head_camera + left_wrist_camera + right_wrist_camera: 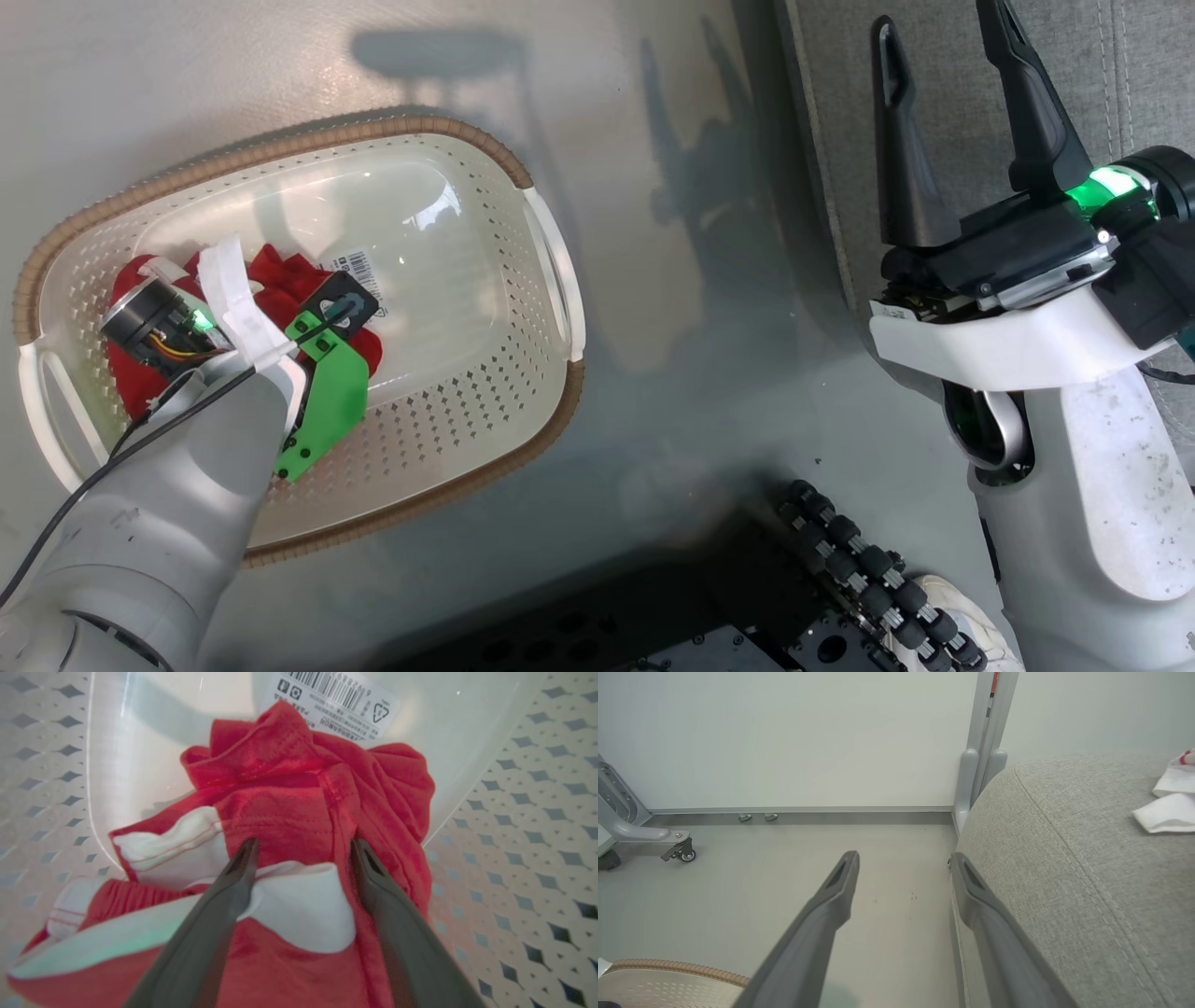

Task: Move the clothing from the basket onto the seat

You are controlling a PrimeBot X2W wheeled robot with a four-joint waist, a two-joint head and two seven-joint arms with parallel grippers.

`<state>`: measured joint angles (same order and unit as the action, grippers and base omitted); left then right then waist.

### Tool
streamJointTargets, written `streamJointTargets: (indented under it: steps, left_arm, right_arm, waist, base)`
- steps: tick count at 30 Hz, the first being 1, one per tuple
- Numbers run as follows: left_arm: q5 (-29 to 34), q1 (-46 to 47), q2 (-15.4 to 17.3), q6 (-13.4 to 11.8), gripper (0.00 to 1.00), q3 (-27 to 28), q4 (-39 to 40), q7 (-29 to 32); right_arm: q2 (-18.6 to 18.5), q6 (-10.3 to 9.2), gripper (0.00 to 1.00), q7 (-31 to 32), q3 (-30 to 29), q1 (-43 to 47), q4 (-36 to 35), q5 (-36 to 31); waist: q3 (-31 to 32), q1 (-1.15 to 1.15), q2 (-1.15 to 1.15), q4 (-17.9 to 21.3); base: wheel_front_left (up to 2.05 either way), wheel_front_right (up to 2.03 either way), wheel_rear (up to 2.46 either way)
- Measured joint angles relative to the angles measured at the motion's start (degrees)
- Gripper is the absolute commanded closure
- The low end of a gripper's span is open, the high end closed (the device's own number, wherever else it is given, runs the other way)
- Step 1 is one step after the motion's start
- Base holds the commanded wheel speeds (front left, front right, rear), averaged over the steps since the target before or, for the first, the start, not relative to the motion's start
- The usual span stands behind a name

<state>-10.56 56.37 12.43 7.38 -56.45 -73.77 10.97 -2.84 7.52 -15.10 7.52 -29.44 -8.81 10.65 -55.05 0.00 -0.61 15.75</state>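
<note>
Pale and close at the lower left of the head view, the left forearm (pixel 168 495) reaches down into the basket (pixel 467 373), which stands on the floor (pixel 672 308). Under its wrist lies the clothing (pixel 280 280), a red heap with white trim, in the left part of the basket, beside a label (pixel 359 266). At the right, the right gripper (pixel 938 37) points up the view, its fingers wide apart with nothing between them, over the border of the grey seat (pixel 1120 75).

From the left wrist view, the left gripper (pixel 303 847) has its fingers wide as well. The tips rest on the red fabric and a white fold lies between them, not pinched.

From the right wrist view, the wide fingers hang above the floor, just beside the rounded corner of the seat. On the seat lies a white cloth (pixel 1169 802) with a little red. The brown rim of the basket shows at the lower left.
</note>
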Motion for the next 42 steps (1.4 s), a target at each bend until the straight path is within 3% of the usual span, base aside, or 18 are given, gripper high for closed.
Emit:
streamJointTargets:
  steps: [1, 2, 3, 10, 18, 27, 42]
  left_arm:
    - [-0.1, 0.1, 0.0, 0.0, 0.53, 0.0, 0.0, 0.1]
    - [-0.2, 0.2, -0.1, 0.0, 0.66, 0.0, 0.0, 0.4]
    - [-0.1, 0.3, -0.1, 0.0, 1.0, -0.3, 0.0, 0.9]
    - [-0.1, 0.6, -0.3, 0.0, 1.0, -1.6, 0.0, 1.0]
    - [-0.4, 0.3, -2.5, -0.9, 1.0, -2.2, -0.1, -5.7]
    - [-3.0, 0.2, -6.3, -0.3, 1.0, -1.6, 0.1, -13.0]
    - [-8.8, -4.2, -9.1, -0.1, 1.0, -2.9, 2.9, -23.9]
  right_arm:
    - [0.0, 0.0, 0.0, 0.0, -0.1, 0.0, -0.1, 0.0]
    - [0.0, 0.0, 0.0, 0.0, -0.2, 0.1, -0.2, 0.0]
    - [0.0, 0.0, 0.0, 0.0, -0.2, 0.1, -0.2, 0.0]
    - [0.0, 0.0, 0.0, 0.0, -0.5, 0.2, -0.2, -0.2]
    - [0.0, 0.0, 0.0, 0.0, -0.9, 0.4, 0.8, -0.2]
    - [0.0, 0.0, 0.0, 0.0, -1.3, 2.0, 2.9, -0.8]
    - [0.0, 0.0, 0.0, 0.0, -2.3, 6.1, 5.8, -2.8]
  waist:
    - [-0.1, 0.0, 0.0, 0.0]
    - [-0.3, 0.0, 0.0, 0.0]
    - [-0.4, 0.0, 0.0, 0.1]
    - [-0.4, 0.0, 0.0, 0.0]
    - [1.9, 0.0, 0.0, -0.7]
    - [7.5, 0.0, 0.0, -2.5]
    - [19.1, 0.0, 0.0, -7.2]
  base:
    - [0.0, 0.0, 0.0]
    - [0.0, 0.0, 0.0]
    - [0.0, 0.0, 0.0]
    - [0.0, 0.0, 0.0]
    - [0.0, 0.0, 0.0]
    - [0.0, 0.0, 0.0]
    - [0.0, 0.0, 0.0]
